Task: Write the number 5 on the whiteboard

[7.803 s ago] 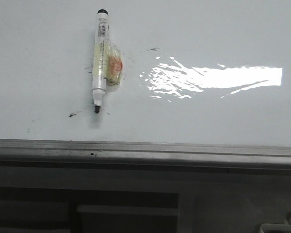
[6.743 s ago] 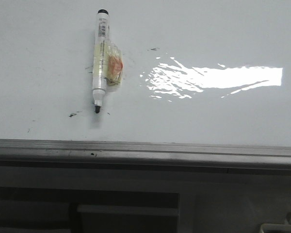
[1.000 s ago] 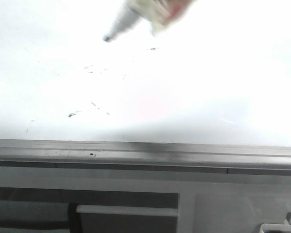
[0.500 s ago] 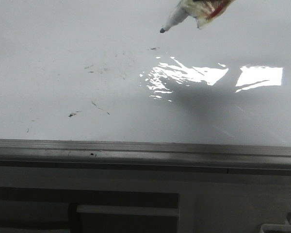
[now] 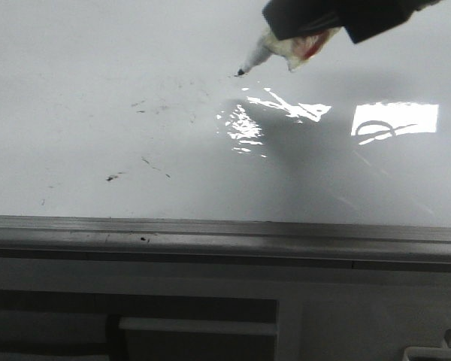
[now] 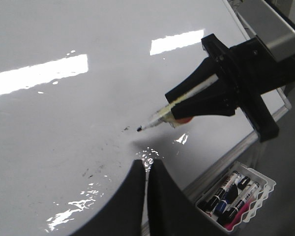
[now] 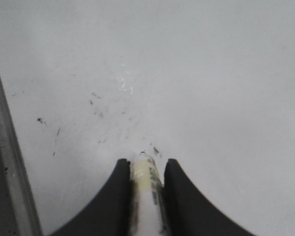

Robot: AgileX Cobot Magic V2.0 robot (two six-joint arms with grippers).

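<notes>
Marker (image 5: 257,54) lifted off whiteboard (image 5: 75,60), right pincer (image 6: 187,104) clamping it (smudges (image 5: 114,177) nearby)

Tray (image 6: 258,189) of spare markers (image 6: 231,194).

Whiteboard (image 5: 98,45) glossy, smooth, strong glare; its edge strip (image 5: 210,235) brushed grey metal. My jaws: matt black plastic.
</notes>
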